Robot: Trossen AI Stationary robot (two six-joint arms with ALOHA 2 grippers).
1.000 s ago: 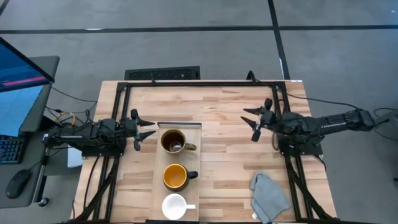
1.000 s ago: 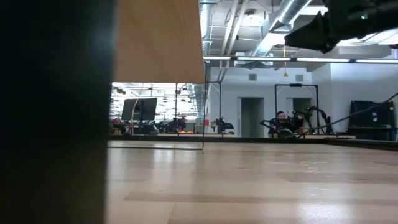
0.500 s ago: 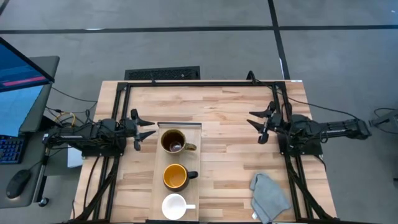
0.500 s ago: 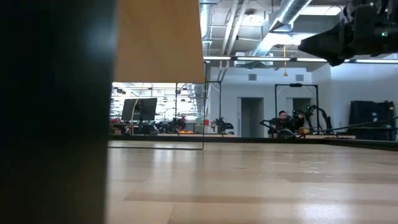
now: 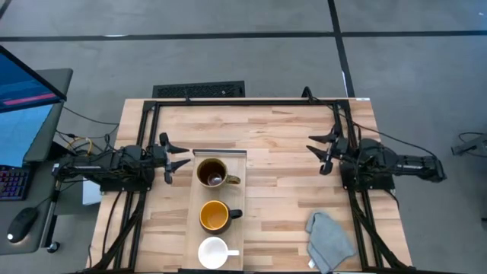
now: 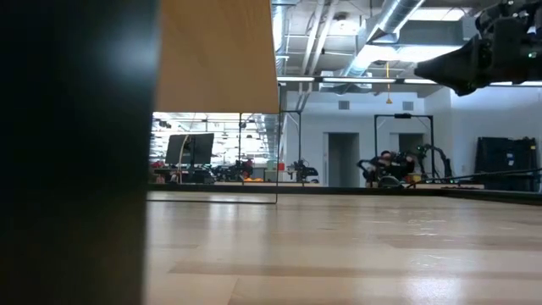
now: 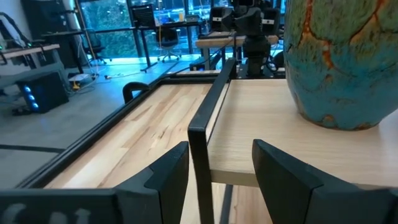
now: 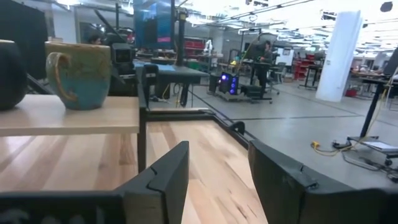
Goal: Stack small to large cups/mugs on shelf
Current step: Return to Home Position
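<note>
High view showed the brown mug (image 5: 211, 173), dark mug (image 5: 215, 216) and white mug (image 5: 214, 252) in a row on the shelf (image 5: 193, 204). The left fingers (image 7: 166, 169), spread and empty, sat just beside the brown mug. The right fingers (image 8: 165, 172), likewise spread, hung well apart over the worktop (image 5: 281, 199).

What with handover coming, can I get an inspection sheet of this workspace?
Surface: wooden table, shelf on its left half.
Job's things: brown mug, dark mug, white mug in a row on the shelf, upright, apart.
Clutter: grey cloth on the table's right side.
Pincers: left pincer open beside the brown mug; right pincer open over bare table; both empty.
Cables: cables trail off the table's left side.
Surroundings: monitor, keyboard and mouse at left.
</note>
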